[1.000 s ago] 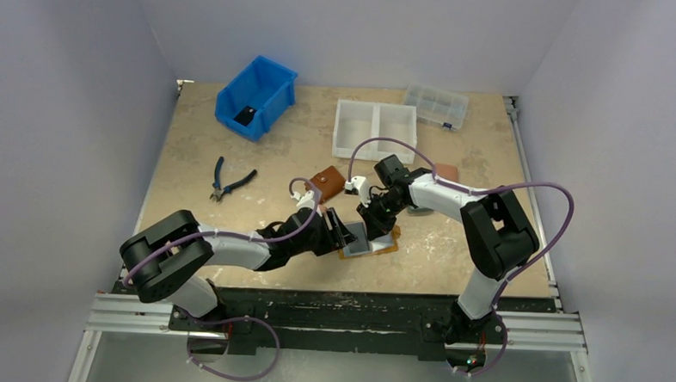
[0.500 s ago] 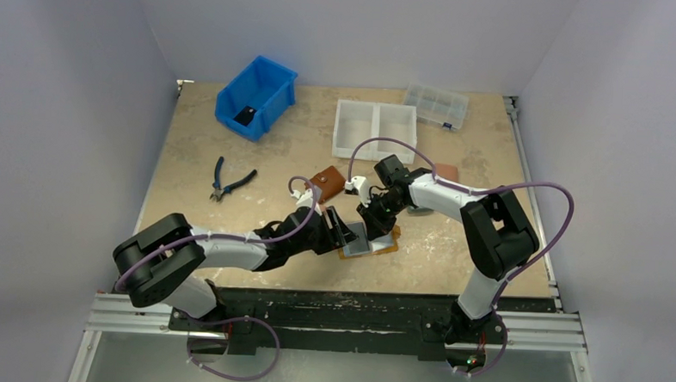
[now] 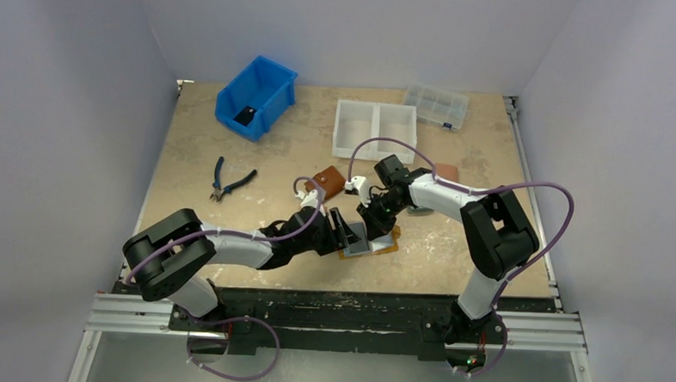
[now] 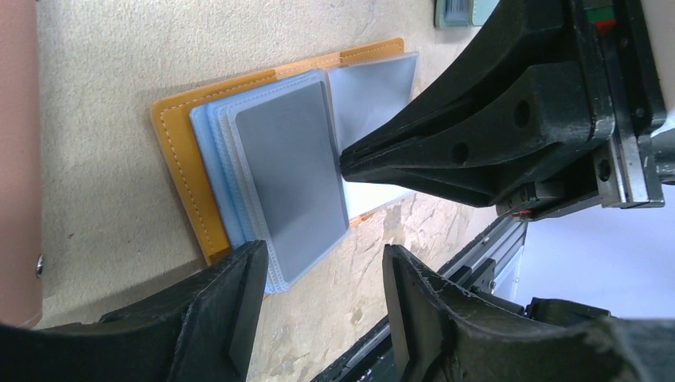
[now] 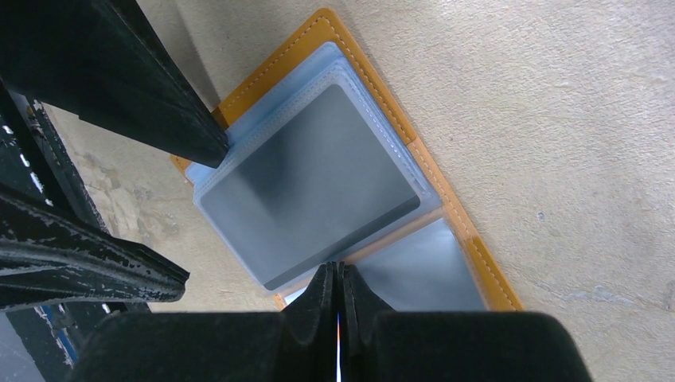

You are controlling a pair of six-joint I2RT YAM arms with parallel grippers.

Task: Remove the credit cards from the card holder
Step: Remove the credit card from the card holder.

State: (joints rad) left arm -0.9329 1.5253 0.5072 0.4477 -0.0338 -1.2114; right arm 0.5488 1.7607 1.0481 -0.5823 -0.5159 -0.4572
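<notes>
1. The mustard-orange leather-like card holder [image 3: 386,242] lies open on the tan wooden table [image 3: 259,153], front-middle, with a pale grey credit card [image 4: 290,167] in its top clear sleeve.
2. Left gripper [image 4: 322,253] — fingers apart, above the holder's edge.
3. Right gripper [image 5: 337,267] — fingers together, tips at that sleeve's inner edge.

Even, soft light from overhead fills the pale booth, its walls [image 3: 61,144] tinted faintly lilac. The table [image 3: 456,162] is bright, and the arms [image 3: 238,243] cast only faint, soft-edged shadows on it. The strip nearest the camera, below the table's near edge, sits dimmer. Close up, the clear sleeves [image 5: 318,183] of the card holder [image 4: 179,159] carry a dull grey sheen with no hard glare. The fingers [image 4: 207,326] of the left gripper [image 4: 317,259] show near-black, with little detail. At that view's right edge the background washes out to pale blue-white.
</notes>
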